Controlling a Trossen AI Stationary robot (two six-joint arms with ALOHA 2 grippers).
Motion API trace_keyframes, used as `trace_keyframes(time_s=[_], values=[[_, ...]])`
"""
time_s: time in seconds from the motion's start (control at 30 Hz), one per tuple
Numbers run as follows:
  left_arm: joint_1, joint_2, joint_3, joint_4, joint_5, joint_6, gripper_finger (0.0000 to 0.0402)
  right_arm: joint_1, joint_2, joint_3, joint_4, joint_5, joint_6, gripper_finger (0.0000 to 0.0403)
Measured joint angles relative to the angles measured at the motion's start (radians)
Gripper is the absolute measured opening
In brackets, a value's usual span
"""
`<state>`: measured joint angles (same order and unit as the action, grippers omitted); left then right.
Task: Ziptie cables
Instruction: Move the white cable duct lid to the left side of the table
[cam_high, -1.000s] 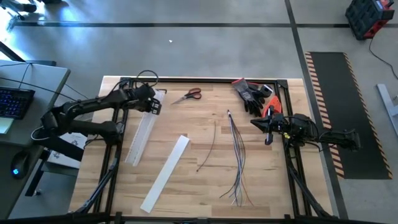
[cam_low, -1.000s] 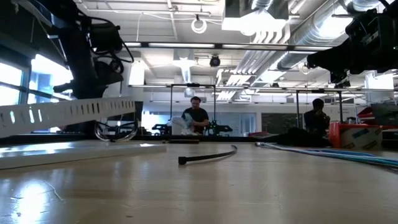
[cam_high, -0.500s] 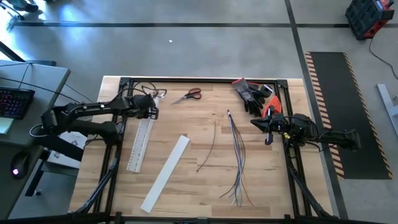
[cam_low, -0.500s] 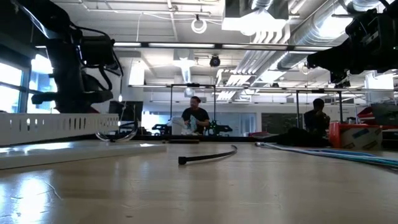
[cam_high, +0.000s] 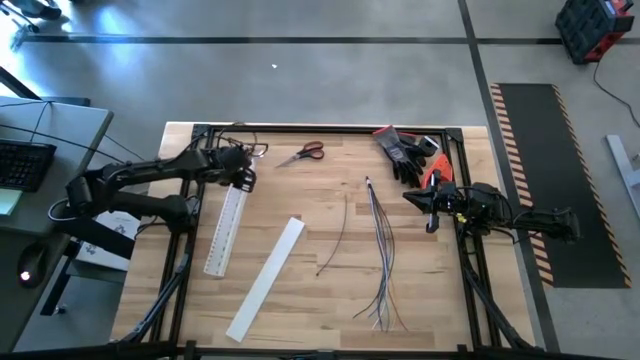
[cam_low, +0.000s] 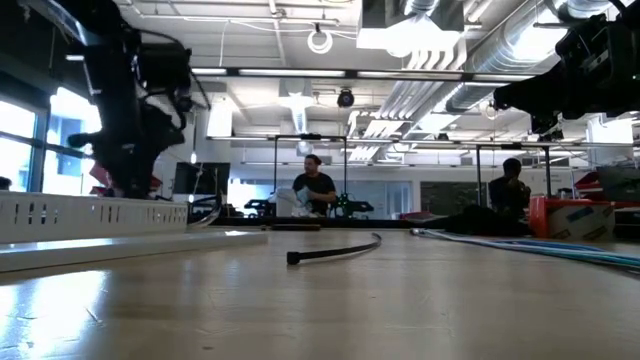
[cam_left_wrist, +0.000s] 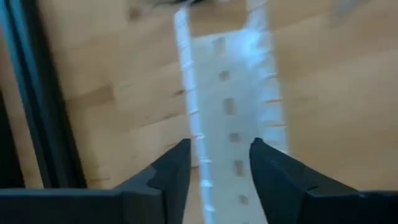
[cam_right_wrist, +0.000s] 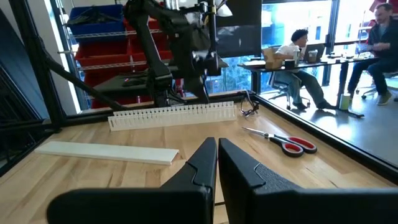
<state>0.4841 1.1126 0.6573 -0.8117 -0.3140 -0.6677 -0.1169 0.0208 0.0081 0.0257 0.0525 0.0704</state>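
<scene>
The cables (cam_high: 382, 250), thin grey, blue and dark wires, lie flat right of the table's middle, their ends fanning out toward the near edge; in the low view the cables (cam_low: 540, 246) run along the right. A dark zip tie (cam_high: 335, 235) lies on the wood left of them. My left gripper (cam_high: 240, 178) is open over the far end of the white slotted channel (cam_high: 224, 232); in its wrist view my left gripper (cam_left_wrist: 214, 152) has a finger to each side of the channel (cam_left_wrist: 230, 106), which lies flat on the table. My right gripper (cam_high: 432, 212) is shut and hovers at the right edge, touching nothing.
A flat white bar (cam_high: 266, 278) lies slanted toward the near left. Red-handled scissors (cam_high: 303, 152) and dark gloves (cam_high: 405, 150) sit by the far edge. A black frame (cam_high: 190, 250) borders the table. People sit in the room beyond the table (cam_low: 315, 190).
The slotted channel, held a second ago with its far end raised and tilted, has come down and shifted toward the near edge, and now lies flat on the table. My left gripper opened and stayed at about the same height.
</scene>
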Motion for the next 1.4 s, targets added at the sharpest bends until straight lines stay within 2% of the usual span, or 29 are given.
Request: trace_keyframes(time_s=[0.07,0.13,0.27,0.4,0.5,0.57,0.7,0.83,0.97,1.03,1.13,1.27,1.4], values=[[-0.06,0.0,0.07,0.001,-0.016,0.059,0.0158,0.0,0.0,0.0,0.0,0.0,0.0,0.0],[-0.161,0.0,0.131,0.033,-0.079,0.107,0.0159,0.0,0.0,0.0,0.0,0.0,0.0,0.0],[-0.424,-0.001,0.169,0.144,-0.277,0.132,0.016,0.0,0.0,0.0,0.0,0.0,0.0,0.0],[-0.677,0.013,0.128,0.175,-0.456,-0.034,0.016,0.0,0.0,0.0,0.0,0.0,0.0,0.0],[-0.789,0.028,0.079,0.256,-0.436,-0.192,0.0158,0.0,0.0,0.0,0.0,0.0,0.0,0.0],[-0.831,0.043,0.047,0.356,-0.396,-0.237,0.0157,0.0,0.001,0.0,0.0,0.0,0.0,0.0],[-0.845,0.105,0.019,0.531,-0.424,-0.216,0.0157,0.0,0.0,0.0,0.0,0.0,0.0,0.0],[-0.854,0.219,0.017,0.673,-0.4,-0.122,0.0163,0.0,0.001,0.0,0.0,0.0,0.0,0.0],[-0.905,0.345,0.018,0.834,-0.388,-0.072,0.019,0.0,0.001,0.0,0.0,0.0,0.0,0.0],[-0.939,0.396,0.018,0.855,-0.408,-0.086,0.0205,0.0,0.001,0.0,0.0,0.0,0.0,0.0],[-0.995,0.45,0.046,0.854,-0.496,-0.11,0.0223,0.0,0.001,0.0,0.0,0.0,0.0,0.0],[-1.08,0.507,0.112,0.821,-0.643,-0.13,0.0229,0.0,0.002,0.0,0.0,0.0,0.0,0.0],[-1.139,0.58,0.202,0.733,-0.697,-0.139,0.0229,0.0,0.006,0.0,0.0,0.0,0.0,0.0]])
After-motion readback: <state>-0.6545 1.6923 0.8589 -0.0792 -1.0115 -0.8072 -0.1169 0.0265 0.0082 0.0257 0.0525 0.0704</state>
